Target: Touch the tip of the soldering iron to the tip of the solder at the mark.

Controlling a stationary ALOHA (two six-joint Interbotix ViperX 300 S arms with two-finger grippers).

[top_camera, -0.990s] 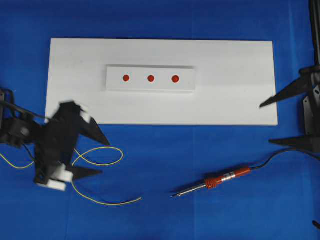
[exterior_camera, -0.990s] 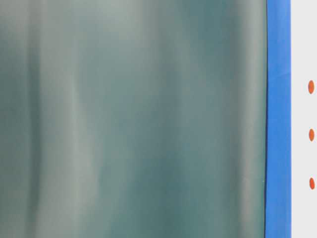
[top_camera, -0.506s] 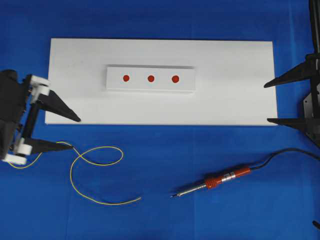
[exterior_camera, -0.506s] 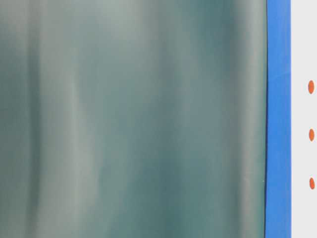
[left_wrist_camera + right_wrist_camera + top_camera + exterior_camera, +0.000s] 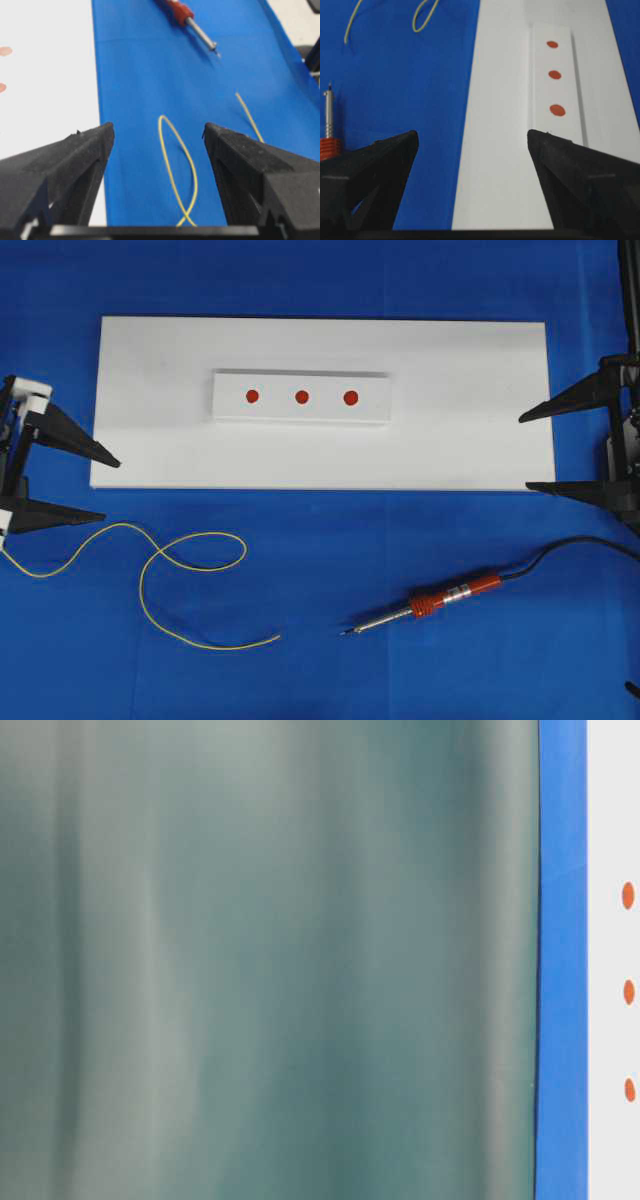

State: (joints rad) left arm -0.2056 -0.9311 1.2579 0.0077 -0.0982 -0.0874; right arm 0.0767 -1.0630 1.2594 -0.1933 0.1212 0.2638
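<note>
Left gripper (image 5: 103, 486) and right gripper (image 5: 523, 452), both spread wide and empty, flank the white board (image 5: 150, 440); solder (image 5: 190, 565) and soldering iron (image 5: 425, 603) lie apart on blue cloth (image 5: 330, 560).

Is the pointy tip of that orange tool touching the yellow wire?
Apart. The overhead view shows bare blue cloth between the soldering iron tip and the solder end.

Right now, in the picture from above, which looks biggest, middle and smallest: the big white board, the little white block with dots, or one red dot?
1. The big white board, by far the largest.
2. The little white block resting on it.
3. One red dot, smallest.
</note>
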